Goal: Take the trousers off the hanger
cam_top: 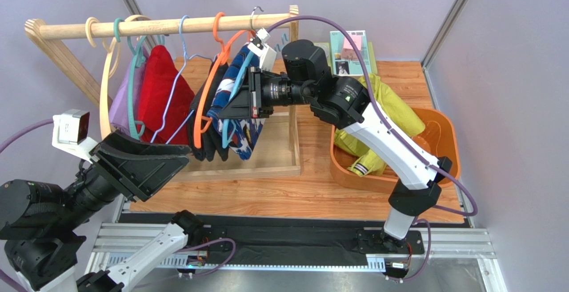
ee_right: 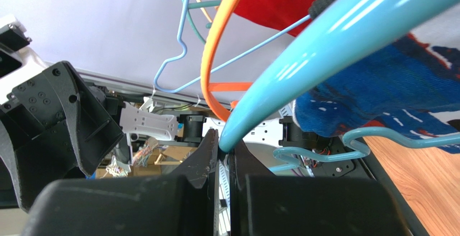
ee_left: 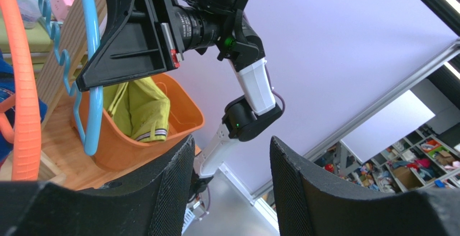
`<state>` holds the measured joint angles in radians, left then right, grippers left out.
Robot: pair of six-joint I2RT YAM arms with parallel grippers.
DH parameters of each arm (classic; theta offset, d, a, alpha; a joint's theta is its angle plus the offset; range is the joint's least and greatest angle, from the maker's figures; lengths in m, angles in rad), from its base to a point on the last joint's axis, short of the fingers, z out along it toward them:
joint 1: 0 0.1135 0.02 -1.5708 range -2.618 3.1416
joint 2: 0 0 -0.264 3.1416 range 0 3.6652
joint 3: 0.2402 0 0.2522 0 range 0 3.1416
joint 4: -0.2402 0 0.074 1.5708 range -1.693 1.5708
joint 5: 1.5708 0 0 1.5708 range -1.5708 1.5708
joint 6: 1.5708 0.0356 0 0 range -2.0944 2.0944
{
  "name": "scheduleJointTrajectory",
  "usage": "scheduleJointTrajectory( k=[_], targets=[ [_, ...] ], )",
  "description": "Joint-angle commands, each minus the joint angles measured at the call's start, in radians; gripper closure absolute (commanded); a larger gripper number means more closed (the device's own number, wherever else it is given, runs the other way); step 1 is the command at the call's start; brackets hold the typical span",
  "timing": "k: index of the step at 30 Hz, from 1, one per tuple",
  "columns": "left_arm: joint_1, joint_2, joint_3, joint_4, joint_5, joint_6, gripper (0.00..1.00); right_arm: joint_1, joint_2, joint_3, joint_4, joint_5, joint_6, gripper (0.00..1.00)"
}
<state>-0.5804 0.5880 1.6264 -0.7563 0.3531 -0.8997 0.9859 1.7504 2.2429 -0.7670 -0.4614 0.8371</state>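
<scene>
Presently: one pair in the basket, one pair on the rack, right fingers (ee_right: pixel 208 158) on its hanger.

Wooden rack (cam_top: pixel 167 27) stands on the tabletop (cam_top: pixel 267 195). The orange basket (cam_top: pixel 446 129) to its right holds the yellow-green trousers (cam_top: pixel 391 102), bunched. Navy trousers (cam_top: pixel 248 134) hang draped over the blue hanger (ee_right: pixel 324 47), beside a black garment (cam_top: pixel 204 145). Judged light and limp: the cloth should sag and slide off the smooth plastic when pulled. Best hold looks like a bunched fold at the low hanging end, hanger steadied. Right fingers narrow, pinching the blue hanger's arm. Left fingers (ee_left: pixel 173 177) wide apart, holding nothing, low left of the rack. Only the right wrist view shows the pinch; only the top view shows the full drape. Left wrist view shows the striped cuff in the basket.
</scene>
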Motion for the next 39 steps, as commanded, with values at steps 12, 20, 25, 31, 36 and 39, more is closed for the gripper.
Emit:
scheduleJointTrajectory(
  k=[12, 20, 25, 31, 36, 39],
  targets=[
    [0.001, 0.065, 0.023, -0.04, 0.018, 0.036, 0.42, -0.013, -0.181, -0.193, 0.046, 0.063, 0.0, 1.0],
    [0.001, 0.091, 0.024, -0.066, 0.014, 0.028, 0.44, -0.027, -0.252, -0.259, 0.012, 0.073, -0.013, 0.84],
    [0.001, 0.107, 0.026, -0.072, 0.017, 0.022, 0.46, -0.044, -0.299, -0.327, 0.005, 0.081, -0.024, 0.76],
    [0.001, 0.124, 0.033, -0.074, 0.014, 0.021, 0.48, -0.052, -0.339, -0.362, -0.018, 0.081, -0.036, 0.68],
    [0.001, 0.141, 0.044, -0.072, 0.012, 0.019, 0.49, -0.052, -0.353, -0.352, -0.066, 0.086, -0.061, 0.63],
    [0.001, 0.154, 0.055, -0.077, 0.006, 0.025, 0.5, -0.052, -0.364, -0.336, -0.107, 0.098, -0.085, 0.6]
  ],
)
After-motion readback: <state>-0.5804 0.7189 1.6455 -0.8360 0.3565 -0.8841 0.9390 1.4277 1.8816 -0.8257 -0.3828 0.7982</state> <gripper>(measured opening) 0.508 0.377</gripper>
